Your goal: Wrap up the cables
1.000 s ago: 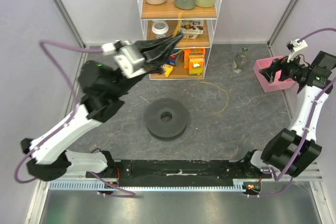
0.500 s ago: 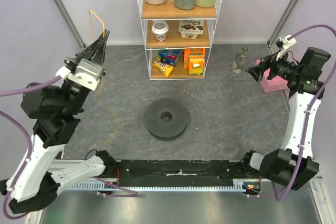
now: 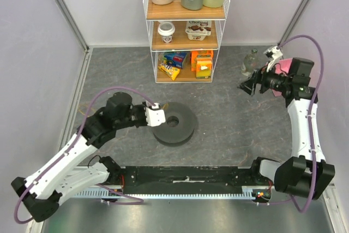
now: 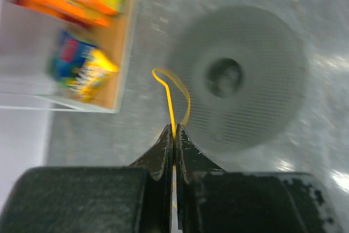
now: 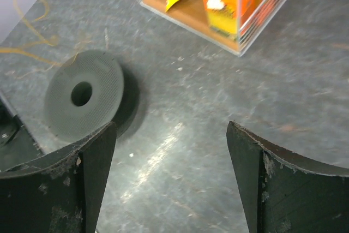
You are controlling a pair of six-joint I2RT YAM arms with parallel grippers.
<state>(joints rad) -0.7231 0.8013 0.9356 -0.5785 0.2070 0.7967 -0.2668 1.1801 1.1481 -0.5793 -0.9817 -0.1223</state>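
The yellow-orange cable (image 4: pixel 170 99) is pinched between the tips of my left gripper (image 4: pixel 174 130), and a short loop of it sticks out ahead of the jaws. That gripper (image 3: pixel 162 117) sits at the left edge of the dark grey spool (image 3: pixel 173 124), which lies flat on the floor. More loose loops of the cable (image 5: pixel 52 39) lie on the floor left of the spool (image 5: pixel 83 101). My right gripper (image 3: pixel 246 87) is open and empty, raised at the right and facing the spool. Its jaws (image 5: pixel 172 129) stand wide apart.
A white wire shelf (image 3: pixel 187 36) with snack packs, cups and bottles stands at the back centre. A pink bin (image 3: pixel 278 75) and a small glass bottle (image 3: pixel 250 61) sit at the back right. Grey walls close in the left and right sides.
My left arm swung from the far left wall down to the spool, carrying the cable. My right gripper moved left and down, away from the pink bin.
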